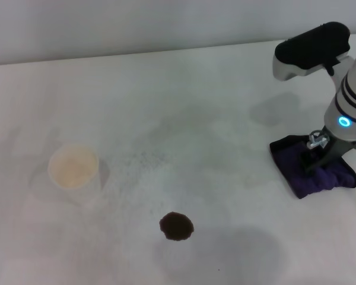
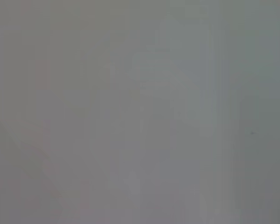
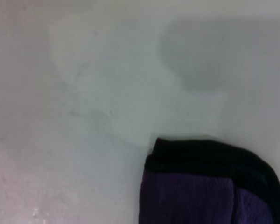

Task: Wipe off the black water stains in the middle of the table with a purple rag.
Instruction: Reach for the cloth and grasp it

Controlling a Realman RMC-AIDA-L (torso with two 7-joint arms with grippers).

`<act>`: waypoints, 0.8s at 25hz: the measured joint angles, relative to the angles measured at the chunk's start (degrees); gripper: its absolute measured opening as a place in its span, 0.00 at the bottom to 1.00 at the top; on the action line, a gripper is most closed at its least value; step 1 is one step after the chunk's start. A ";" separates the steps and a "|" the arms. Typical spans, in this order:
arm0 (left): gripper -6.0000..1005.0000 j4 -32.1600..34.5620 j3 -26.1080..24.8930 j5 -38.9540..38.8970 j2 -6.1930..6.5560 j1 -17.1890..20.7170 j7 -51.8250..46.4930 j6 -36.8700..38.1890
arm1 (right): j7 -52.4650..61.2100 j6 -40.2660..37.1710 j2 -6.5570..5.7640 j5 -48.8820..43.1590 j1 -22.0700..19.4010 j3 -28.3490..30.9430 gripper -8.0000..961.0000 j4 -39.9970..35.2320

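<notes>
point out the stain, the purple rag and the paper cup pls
black water stain (image 1: 177,226), head view, centre of the dark round blot.
purple rag (image 1: 296,160), head view, bare purple cloth beside the right gripper's fingers.
white paper cup (image 1: 73,166), head view, inside of its open mouth.

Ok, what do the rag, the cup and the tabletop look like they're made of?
The purple rag, under the right gripper, looks like soft woven or knitted cloth: it bunches into folds and has a dark edging. The cup seems to be thin white paper, matte, though plastic can't be ruled out. The table looks like a hard, matte white board with faint grey scuffs.
</notes>
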 joint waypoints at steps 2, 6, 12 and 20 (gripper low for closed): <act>0.89 -0.01 0.00 0.09 -0.01 -0.03 0.00 -0.09 | 0.00 -0.47 0.01 -0.03 0.01 -0.63 0.25 0.64; 0.89 -0.01 0.04 0.12 -0.01 -0.08 0.00 -0.38 | 0.01 -1.37 -0.02 -0.07 -0.12 -0.79 0.42 1.36; 0.89 -0.01 0.09 0.19 -0.06 -0.02 0.00 -0.40 | -0.03 -1.47 -0.08 -0.07 -0.25 -0.79 0.52 1.34; 0.89 -0.01 0.10 0.17 -0.10 0.07 0.00 -0.40 | -0.25 -0.94 -0.04 0.21 -0.11 -0.44 0.40 1.26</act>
